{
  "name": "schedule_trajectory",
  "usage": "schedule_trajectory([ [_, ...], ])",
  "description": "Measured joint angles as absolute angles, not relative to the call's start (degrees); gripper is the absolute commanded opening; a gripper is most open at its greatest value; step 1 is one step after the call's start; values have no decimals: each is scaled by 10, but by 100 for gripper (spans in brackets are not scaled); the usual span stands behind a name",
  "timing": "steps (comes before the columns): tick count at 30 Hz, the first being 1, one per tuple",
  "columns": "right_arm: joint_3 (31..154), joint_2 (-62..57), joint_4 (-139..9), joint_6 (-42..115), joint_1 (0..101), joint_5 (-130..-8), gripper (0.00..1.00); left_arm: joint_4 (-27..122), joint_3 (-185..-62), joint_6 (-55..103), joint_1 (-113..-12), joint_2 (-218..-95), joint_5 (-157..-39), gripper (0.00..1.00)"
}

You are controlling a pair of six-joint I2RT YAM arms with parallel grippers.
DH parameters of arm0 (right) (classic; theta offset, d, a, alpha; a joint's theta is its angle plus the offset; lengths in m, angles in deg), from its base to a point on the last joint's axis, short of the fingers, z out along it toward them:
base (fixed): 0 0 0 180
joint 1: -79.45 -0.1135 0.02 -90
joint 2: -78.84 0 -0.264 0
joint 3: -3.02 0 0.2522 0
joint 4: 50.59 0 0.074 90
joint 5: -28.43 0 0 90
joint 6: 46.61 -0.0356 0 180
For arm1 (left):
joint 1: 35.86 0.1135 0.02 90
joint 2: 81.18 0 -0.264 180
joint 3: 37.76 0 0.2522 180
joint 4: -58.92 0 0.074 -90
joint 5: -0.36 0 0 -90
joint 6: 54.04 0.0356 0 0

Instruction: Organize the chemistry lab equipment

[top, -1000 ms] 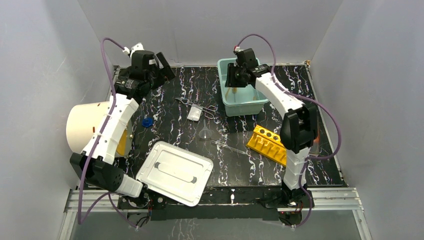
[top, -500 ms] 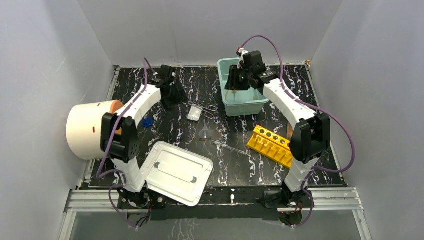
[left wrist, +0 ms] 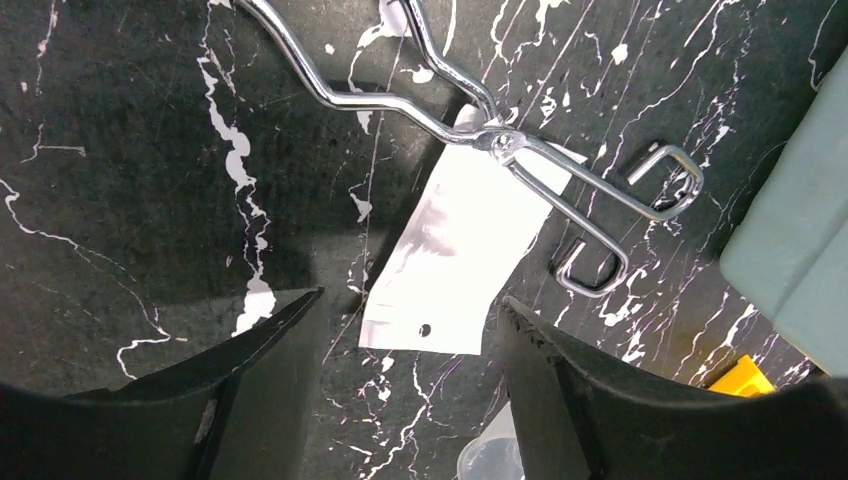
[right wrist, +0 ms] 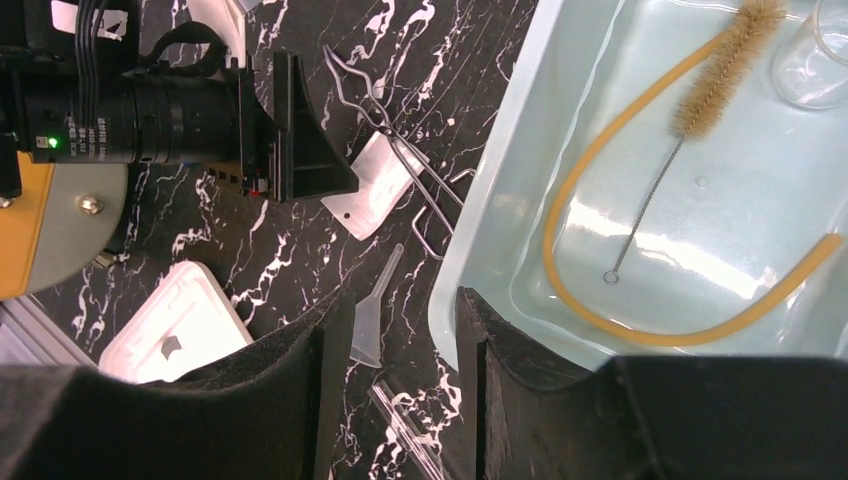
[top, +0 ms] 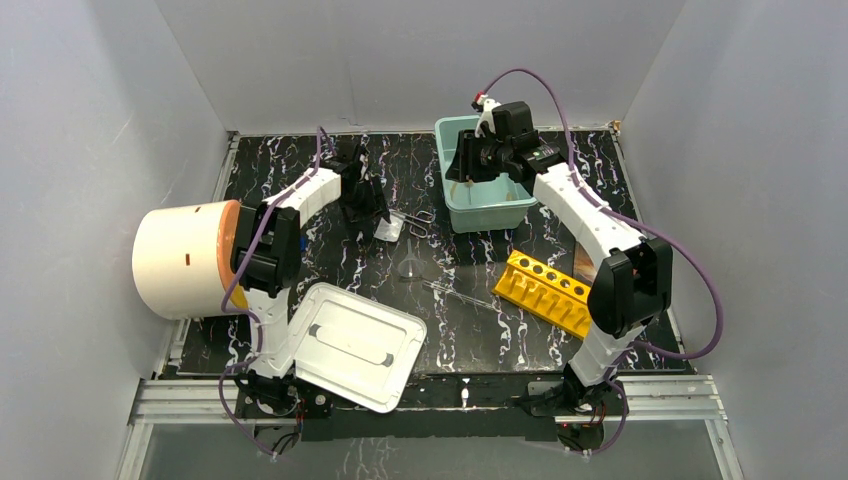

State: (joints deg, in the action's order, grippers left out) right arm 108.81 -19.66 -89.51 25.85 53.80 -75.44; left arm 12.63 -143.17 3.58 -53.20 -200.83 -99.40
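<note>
A small white bag [top: 389, 229] lies on the black marbled table with the metal scissors [top: 405, 213] across its far end. My left gripper [top: 372, 213] hangs open just above them; in the left wrist view the bag [left wrist: 460, 250] and scissors [left wrist: 560, 170] lie ahead of the gripper [left wrist: 410, 300]. My right gripper [top: 463, 165] is open and empty over the teal bin's [top: 480, 210] left rim. In the bin lie a tan tube [right wrist: 700, 330], a cork-brown brush [right wrist: 715, 70] and a clear beaker [right wrist: 815, 60]. A clear funnel [top: 408, 268], a glass rod [top: 460, 295] and a yellow rack [top: 545, 290] lie nearer. The blue cap is hidden behind my left arm.
A big white drum with an orange face [top: 185, 258] lies at the left edge. A white lid [top: 350, 345] rests at the front, overhanging the near edge. Grey walls close in the table on three sides.
My left arm has swung from the back-left corner to the right and forward, ending over the bag and scissors. My right gripper stayed over the bin while its elbow shifted right.
</note>
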Motion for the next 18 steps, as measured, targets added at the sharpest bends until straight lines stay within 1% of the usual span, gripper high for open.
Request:
schedule_trajectory([
  [3,1089,-197,-899,270,535,-755,51,118,-1435,45,-532,-2011,-989,62],
  [5,1089,-197,-899,274,534,-755,51,107,-1435,39,-532,-2011,-981,61],
  [7,1091,-197,-900,280,532,-754,51,101,-1430,24,-532,-2011,-978,57],
  [11,1095,-197,-898,288,530,-754,51,102,-1416,-20,-530,-2011,-992,46],
  [16,1101,-197,-899,300,527,-760,51,125,-1387,-80,-527,-2004,-1004,43],
  [18,1106,-197,-898,303,525,-764,51,140,-1374,-97,-525,-1998,-1006,40],
])
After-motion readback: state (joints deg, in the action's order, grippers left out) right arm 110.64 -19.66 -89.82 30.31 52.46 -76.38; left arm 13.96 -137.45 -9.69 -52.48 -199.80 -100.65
